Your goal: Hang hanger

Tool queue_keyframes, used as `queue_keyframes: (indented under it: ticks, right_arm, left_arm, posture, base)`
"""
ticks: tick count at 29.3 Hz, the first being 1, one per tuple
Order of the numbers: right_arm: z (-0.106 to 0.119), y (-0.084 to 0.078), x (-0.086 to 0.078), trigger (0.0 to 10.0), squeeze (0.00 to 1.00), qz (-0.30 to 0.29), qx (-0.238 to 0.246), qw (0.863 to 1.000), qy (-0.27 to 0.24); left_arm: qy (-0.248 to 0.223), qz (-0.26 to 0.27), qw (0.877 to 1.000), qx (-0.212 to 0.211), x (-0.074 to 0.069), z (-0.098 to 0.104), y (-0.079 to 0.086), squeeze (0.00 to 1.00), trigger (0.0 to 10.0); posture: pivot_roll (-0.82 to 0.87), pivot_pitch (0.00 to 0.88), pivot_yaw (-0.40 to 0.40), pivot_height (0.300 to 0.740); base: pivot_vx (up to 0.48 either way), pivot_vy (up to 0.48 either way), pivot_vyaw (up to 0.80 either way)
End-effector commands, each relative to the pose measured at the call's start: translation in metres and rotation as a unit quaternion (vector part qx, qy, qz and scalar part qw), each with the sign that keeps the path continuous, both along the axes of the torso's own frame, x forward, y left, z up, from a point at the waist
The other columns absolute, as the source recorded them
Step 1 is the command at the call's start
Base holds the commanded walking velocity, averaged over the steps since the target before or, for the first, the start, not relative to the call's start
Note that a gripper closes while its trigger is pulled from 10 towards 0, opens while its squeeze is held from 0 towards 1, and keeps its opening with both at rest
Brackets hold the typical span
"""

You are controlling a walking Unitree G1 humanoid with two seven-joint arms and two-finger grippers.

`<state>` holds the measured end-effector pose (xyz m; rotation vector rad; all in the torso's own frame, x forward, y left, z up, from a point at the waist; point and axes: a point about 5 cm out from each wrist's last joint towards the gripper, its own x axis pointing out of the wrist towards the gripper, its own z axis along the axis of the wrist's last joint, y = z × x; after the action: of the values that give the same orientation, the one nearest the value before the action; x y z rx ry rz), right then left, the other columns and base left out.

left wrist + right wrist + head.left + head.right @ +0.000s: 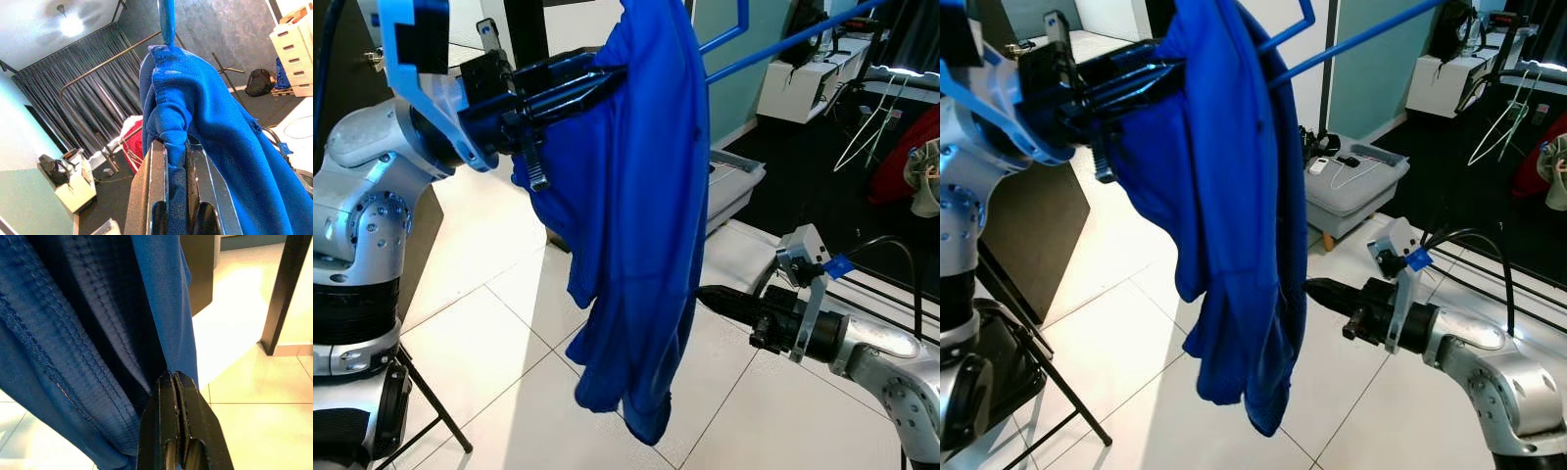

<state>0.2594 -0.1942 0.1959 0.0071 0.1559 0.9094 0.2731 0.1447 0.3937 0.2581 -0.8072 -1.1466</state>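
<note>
left gripper [597, 78] raised, clamped on bunched blue fabric shirt [626, 225] | shirt draped over blue metal hanger [773, 44] (hook unseen) | right gripper [1317, 290] closed, empty, tips touching shirt's side edge

White tiled floor [489, 343], teal wall [1366, 83]

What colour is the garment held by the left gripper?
Solid royal blue garment, clearest in the left eye view.

left gripper [570, 86] raised (clamped), right gripper [710, 296] closed, low
</note>
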Motion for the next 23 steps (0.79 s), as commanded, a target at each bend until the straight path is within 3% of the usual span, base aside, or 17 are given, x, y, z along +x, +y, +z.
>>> queue_keyframes:
  ticks: [1, 6, 7, 8, 11, 16, 17, 18, 23]
  right_arm:
    - [-0.002, 0.002, 0.001, 0.0, 0.00, 0.002, -0.007, 1.000, -0.001]
    - [-0.001, 0.004, 0.000, 0.3, 0.00, 0.012, 0.004, 1.000, 0.000]
    - [0.001, 0.007, -0.003, 10.0, 0.81, 0.031, 0.017, 0.999, 0.005]
    - [0.003, 0.011, -0.010, 10.0, 1.00, 0.061, 0.028, 0.998, 0.009]
    - [0.006, 0.015, -0.019, 10.0, 1.00, 0.096, 0.030, 0.995, 0.011]
    - [0.004, 0.013, -0.025, 10.0, 1.00, 0.106, 0.012, 0.994, 0.014]
    - [0.004, 0.011, -0.026, 10.0, 0.41, 0.106, 0.009, 0.994, 0.015]
    - [0.006, 0.008, -0.027, 10.0, 0.13, 0.105, 0.008, 0.994, 0.015]
    - [0.010, 0.002, -0.026, 10.0, 0.13, 0.097, -0.003, 0.995, 0.007]
  left_arm:
    - [-0.016, -0.008, 1.000, -0.008, -0.005, 0.007, -0.003, 0.00, 10.0]
    - [-0.016, -0.007, 1.000, -0.009, -0.005, 0.008, -0.003, 0.00, 10.0]
    - [-0.016, -0.005, 1.000, -0.009, -0.004, 0.008, -0.003, 0.00, 10.0]
    - [-0.015, 0.000, 1.000, -0.009, -0.003, 0.007, -0.003, 0.00, 10.0]
    - [-0.013, 0.007, 1.000, -0.010, -0.002, 0.007, -0.002, 0.00, 10.0]
    - [-0.013, 0.010, 1.000, -0.010, -0.001, 0.007, -0.002, 0.00, 10.0]
    - [-0.013, 0.011, 1.000, -0.010, -0.001, 0.007, -0.002, 0.00, 10.0]
    - [-0.013, 0.011, 1.000, -0.010, 0.000, 0.007, -0.002, 0.00, 10.0]
    - [-0.014, 0.008, 1.000, -0.011, 0.000, 0.007, -0.004, 0.00, 10.0]
  posture:
    - [0.01, 0.000, 0.036, 0.740]
    - [0.01, 0.000, 0.036, 0.740]
    - [0.01, 0.000, 0.035, 0.740]
    - [0.01, 0.000, 0.035, 0.740]
    - [0.01, 0.000, 0.036, 0.740]
    - [0.01, 0.000, 0.036, 0.740]
    - [0.00, 0.000, 0.038, 0.740]
    - [0.00, 0.000, 0.040, 0.740]
    - [0.00, 0.000, 0.040, 0.740]
  base:
    - [0.000, 0.000, 0.00]
    - [0.000, 0.000, 0.00]
    - [0.000, 0.000, 0.00]
    - [0.000, 0.000, 0.00]
    - [0.000, 0.000, 0.00]
    - [0.000, 0.000, 0.00]
    - [0.000, 0.000, 0.00]
    - [0.000, 0.000, 0.00]
    - [0.000, 0.000, 0.00]
